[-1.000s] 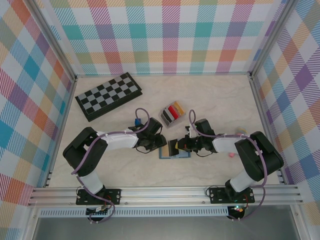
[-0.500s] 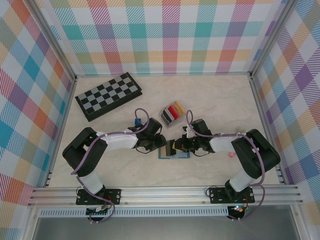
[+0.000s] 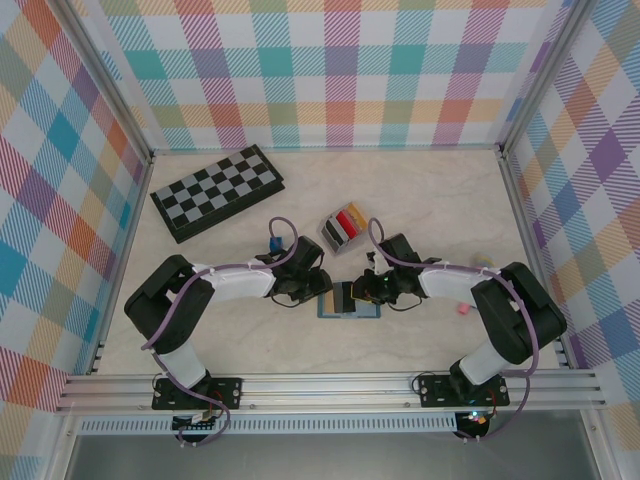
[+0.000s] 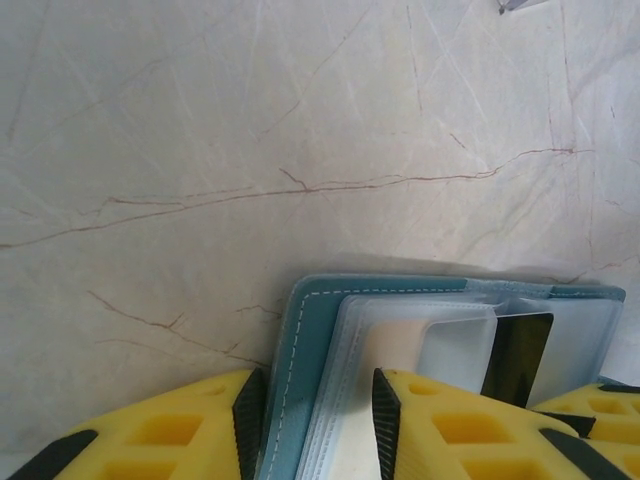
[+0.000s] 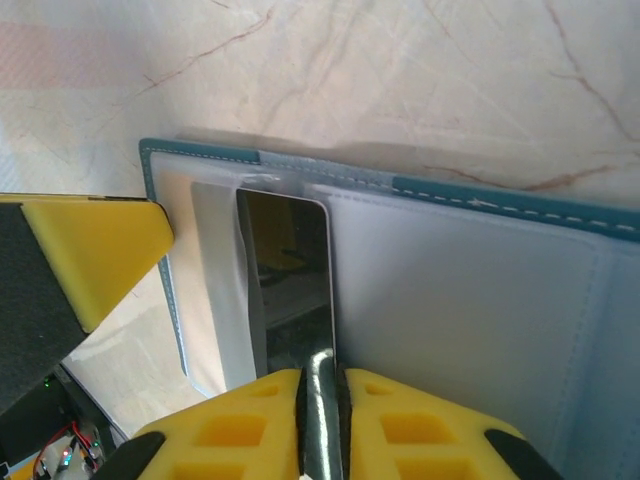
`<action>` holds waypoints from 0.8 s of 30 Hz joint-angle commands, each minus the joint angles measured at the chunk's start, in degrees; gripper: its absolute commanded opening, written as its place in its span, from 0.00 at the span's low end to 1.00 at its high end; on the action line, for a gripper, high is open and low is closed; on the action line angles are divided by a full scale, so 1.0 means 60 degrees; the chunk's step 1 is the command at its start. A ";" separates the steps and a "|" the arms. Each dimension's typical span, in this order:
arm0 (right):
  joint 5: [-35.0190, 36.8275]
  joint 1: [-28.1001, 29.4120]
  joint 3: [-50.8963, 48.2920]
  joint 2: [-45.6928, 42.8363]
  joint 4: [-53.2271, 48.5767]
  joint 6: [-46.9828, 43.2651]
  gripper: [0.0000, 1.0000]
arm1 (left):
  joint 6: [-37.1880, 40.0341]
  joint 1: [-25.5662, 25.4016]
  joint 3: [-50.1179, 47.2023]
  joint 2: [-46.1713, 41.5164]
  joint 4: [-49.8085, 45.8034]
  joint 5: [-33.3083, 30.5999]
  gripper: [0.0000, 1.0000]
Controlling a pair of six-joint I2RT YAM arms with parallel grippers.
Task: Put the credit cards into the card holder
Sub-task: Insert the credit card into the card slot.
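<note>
The black card (image 5: 290, 270) lies half inside a clear sleeve of the open blue-grey wallet (image 5: 480, 300), its near edge sticking out. The right fingers (image 5: 320, 378) are pinched nearly closed on that edge, and the thin dark strip of the card fills the slit between the two yellow pads.

The left fingers (image 4: 320, 415) stand at the wallet's opposite side, narrowed partway. The teal stitched cover and the clear sleeves run up between them but the pads do not grip the wallet's edge. From this side the same black card shows as a dark strip in the sleeves.

From above, the wallet (image 3: 335, 309) lies flat on the bench (image 3: 430, 200), with the left fingers (image 3: 322, 288) and right fingers (image 3: 362, 290) meeting over it from either side.

The card holder (image 3: 327, 228) stands just beyond the wallet — apart from it — and keeps several cards upright in a row: grey, black (image 3: 336, 233), red (image 3: 347, 221) and yellow (image 3: 358, 213). A small blue cube (image 3: 274, 243) sits beyond and left of the wallet, near the left arm's wrist. Farther off the same way lies the chessboard (image 3: 217, 192), well apart. To the wallet's right, past the right arm, a small pink thing (image 3: 462, 309) rests on the bench.
</note>
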 commanded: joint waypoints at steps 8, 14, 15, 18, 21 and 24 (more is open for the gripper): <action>-0.0698 0.0369 0.0773 0.0730 0.0304 0.0089 0.15 | -0.0093 -0.0132 -0.0312 0.0082 0.0184 0.0354 0.37; -0.0756 0.0531 0.1014 0.0902 0.0511 0.0436 0.14 | -0.0126 -0.0135 -0.0354 -0.0022 0.0223 0.0327 0.40; -0.0295 0.0528 0.1079 0.0733 0.0026 0.0367 0.14 | -0.0127 -0.0138 -0.0357 -0.0029 0.0188 0.0293 0.40; 0.1141 0.0539 0.1284 0.0170 -0.1535 0.0048 0.19 | -0.0148 -0.0136 -0.0410 -0.0102 0.0149 0.0226 0.40; 0.1468 0.0531 0.1424 0.0154 -0.2139 -0.0238 0.22 | -0.0145 -0.0127 -0.0455 -0.0097 0.0175 0.0195 0.41; 0.1245 0.0531 0.1297 0.0326 -0.1939 -0.0212 0.25 | -0.0115 -0.0133 -0.0399 -0.0036 0.0207 0.0290 0.41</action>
